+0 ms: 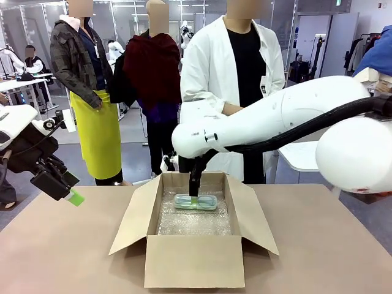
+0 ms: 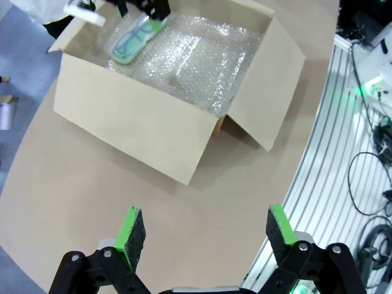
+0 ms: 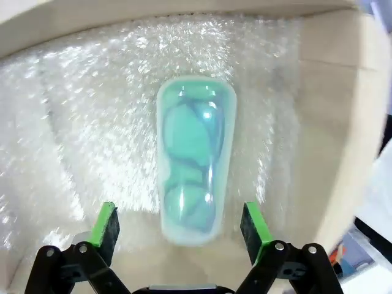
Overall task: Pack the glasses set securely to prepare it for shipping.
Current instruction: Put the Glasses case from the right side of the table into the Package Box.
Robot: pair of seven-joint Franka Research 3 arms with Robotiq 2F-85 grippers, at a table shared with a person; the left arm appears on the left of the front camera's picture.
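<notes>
Lying unheld just below the wide-open right claw (image 3: 179, 214), the mint-green case (image 3: 196, 159) is in the box (image 1: 196, 260). Left claw (image 2: 204, 211) gapes empty; sealing likely remains.

White glossy right arm (image 1: 269, 116), black hose (image 1: 318, 125) along it; black left gripper (image 2: 206, 233), green pads (image 2: 130, 228)

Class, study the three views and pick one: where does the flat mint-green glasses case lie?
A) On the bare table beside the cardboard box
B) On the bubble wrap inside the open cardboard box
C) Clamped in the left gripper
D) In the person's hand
B: the mint-green glasses case lies flat on the bubble wrap lining the open cardboard box, and the right gripper hangs over the middle of it with its jaws open.
</notes>
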